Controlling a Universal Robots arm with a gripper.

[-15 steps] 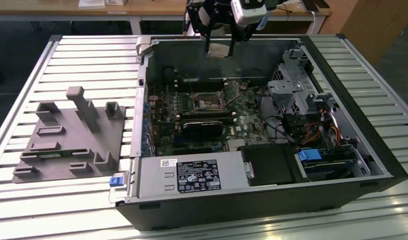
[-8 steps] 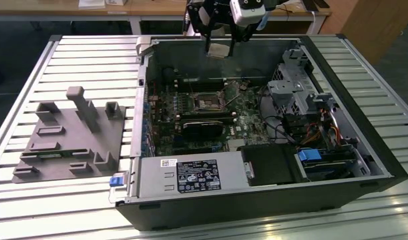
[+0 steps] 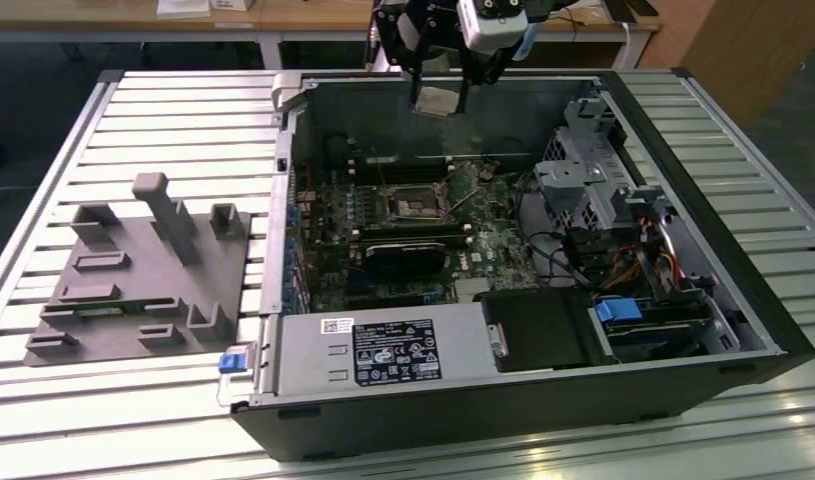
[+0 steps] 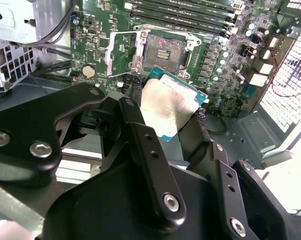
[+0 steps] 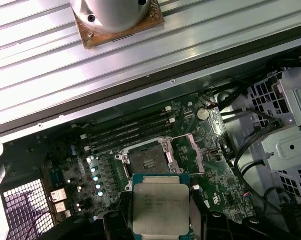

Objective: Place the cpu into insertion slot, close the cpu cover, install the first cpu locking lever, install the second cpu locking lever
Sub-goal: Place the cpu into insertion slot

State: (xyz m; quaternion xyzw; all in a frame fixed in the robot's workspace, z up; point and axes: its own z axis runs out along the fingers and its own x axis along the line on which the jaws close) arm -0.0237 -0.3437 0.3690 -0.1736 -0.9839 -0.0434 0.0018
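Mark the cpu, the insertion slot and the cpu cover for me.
the cpu [image 5: 160,210]: first wrist view, middle of its pale metal face.
the insertion slot [image 5: 146,162]: first wrist view, its dark centre.
the cpu cover [image 4: 109,57]: second wrist view, outer rail of the open frame.

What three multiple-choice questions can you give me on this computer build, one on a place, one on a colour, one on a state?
1. Where is the cpu? A. seated in the insertion slot. B. in the gripper, above the motherboard. C. in a person's hand.
2. What colour is the motherboard? A. green. B. red. C. white.
3. How is the insertion slot? A. filled, cover shut. B. under a heatsink. C. empty, cpu cover open.
B: the gripper clasps it in the second wrist view. A: green board surrounds the slot. C: dark bare centre, frame swung aside.
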